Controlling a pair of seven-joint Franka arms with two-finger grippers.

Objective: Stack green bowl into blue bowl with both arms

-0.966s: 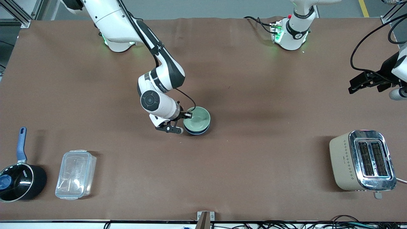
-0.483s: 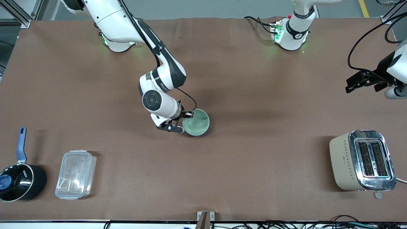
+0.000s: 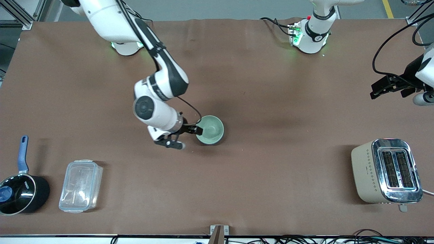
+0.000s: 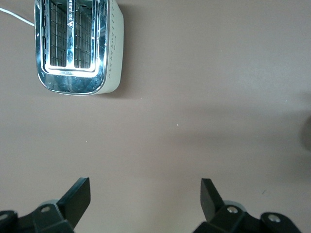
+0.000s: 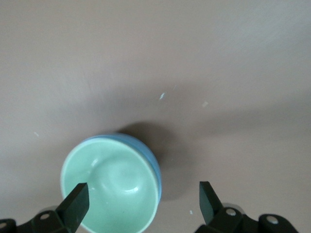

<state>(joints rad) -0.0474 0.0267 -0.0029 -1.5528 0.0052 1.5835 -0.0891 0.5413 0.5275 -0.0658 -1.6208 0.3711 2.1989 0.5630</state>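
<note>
The pale green bowl sits nested inside the blue bowl in the middle of the table. In the right wrist view the green bowl fills the blue bowl, of which only a strip of rim and outer wall shows. My right gripper is open and empty, just above the stack's edge on the side toward the right arm's end; in its wrist view one finger hangs over the green rim. My left gripper is open and empty, held high at the left arm's end, and waits.
A cream and chrome toaster stands near the front at the left arm's end; it also shows in the left wrist view. A black saucepan with a blue handle and a clear plastic container lie near the front at the right arm's end.
The green bowl dropped from a tilt over the blue bowl to sit level inside it. My right gripper let go and drew back toward the right arm's end. The left arm barely moved.
</note>
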